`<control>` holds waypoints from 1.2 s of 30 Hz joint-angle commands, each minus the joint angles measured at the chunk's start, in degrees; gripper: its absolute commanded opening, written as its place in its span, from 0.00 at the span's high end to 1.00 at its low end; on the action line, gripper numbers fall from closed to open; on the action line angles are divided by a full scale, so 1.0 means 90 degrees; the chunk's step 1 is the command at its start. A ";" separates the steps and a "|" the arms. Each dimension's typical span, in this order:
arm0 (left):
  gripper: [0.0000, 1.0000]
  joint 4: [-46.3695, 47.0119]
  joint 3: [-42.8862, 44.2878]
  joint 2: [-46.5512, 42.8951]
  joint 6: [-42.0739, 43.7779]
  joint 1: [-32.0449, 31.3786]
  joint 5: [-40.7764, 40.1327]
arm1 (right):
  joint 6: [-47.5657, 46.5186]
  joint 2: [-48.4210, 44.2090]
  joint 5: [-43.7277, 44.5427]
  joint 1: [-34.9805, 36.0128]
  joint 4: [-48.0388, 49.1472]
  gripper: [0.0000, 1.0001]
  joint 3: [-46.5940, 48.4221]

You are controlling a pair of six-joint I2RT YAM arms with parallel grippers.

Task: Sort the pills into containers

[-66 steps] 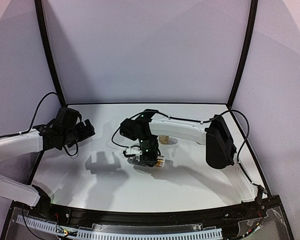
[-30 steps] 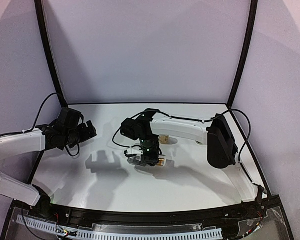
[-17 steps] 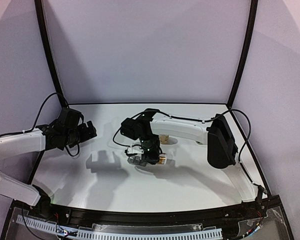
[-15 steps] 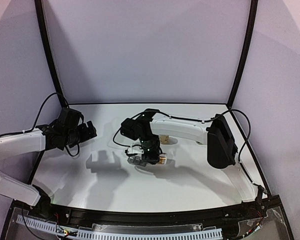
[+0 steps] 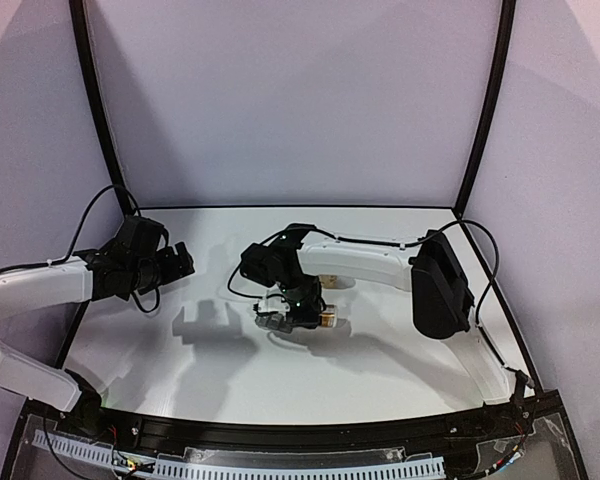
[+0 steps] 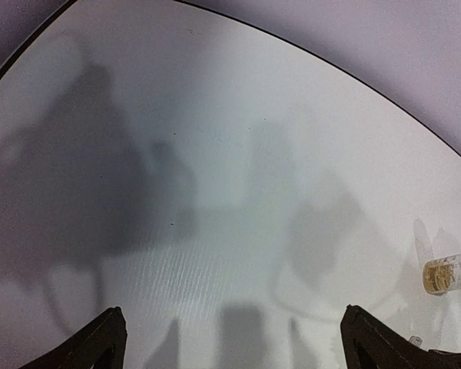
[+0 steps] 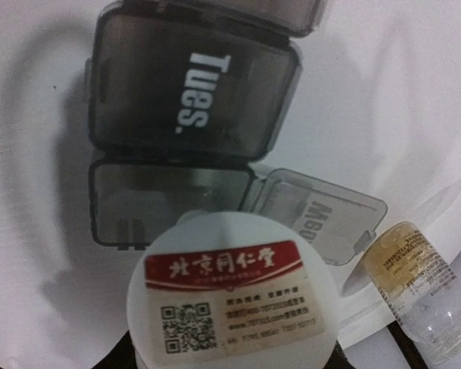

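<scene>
**Bottle poised over the open Monday compartment**

The containers [image 7: 192, 92] lie near the middle of the table [image 5: 380, 370], a grey strip directly beneath the right fingers [image 5: 292, 303]. The compartment marked "Tues." is lidded. The next one [image 7: 169, 204] is open, with its clear lid [image 7: 315, 223] folded out to the side, and no pill shows inside it.

The right fingers are closed part way around a white bottle [image 7: 230, 300] with a red-and-cream label, which hangs over the near edge of the open compartment. The bottle's mouth is hidden, so I cannot tell whether it is capped.

The step in hand looks like tipping pills from this bottle into the open compartment. To do it well, bring the mouth squarely over the open well and not over the lid. Tilt slowly so that only a few pills drop, and keep low enough that they do not bounce out onto the table. A small clear vial [image 7: 419, 288] with yellow contents lies just beside the folded lid, and a wide swing could knock it.

The right arm reaches from the table's right edge across to the middle, wrist bent steeply downward. The left arm is held back by the left edge, well apart from the work. The left fingers [image 6: 100, 342] are spread wide and hold nothing.
</scene>
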 commanded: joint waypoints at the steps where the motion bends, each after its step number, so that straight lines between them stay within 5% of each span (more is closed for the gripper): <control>1: 0.01 0.0074 0.0172 0.0057 0.0167 0.0045 -0.0097 | -0.0077 0.0029 0.0382 0.0157 -0.2598 1.00 -0.0103; 12: 0.01 0.0185 0.0110 0.0079 0.0191 0.0222 0.0128 | -0.0191 -0.0008 0.1396 0.0255 -0.2361 1.00 -0.0340; 36: 0.01 0.0465 -0.0082 -0.0007 0.0240 0.0455 0.0414 | -0.0900 0.0057 0.1741 0.0475 -0.1672 1.00 0.0033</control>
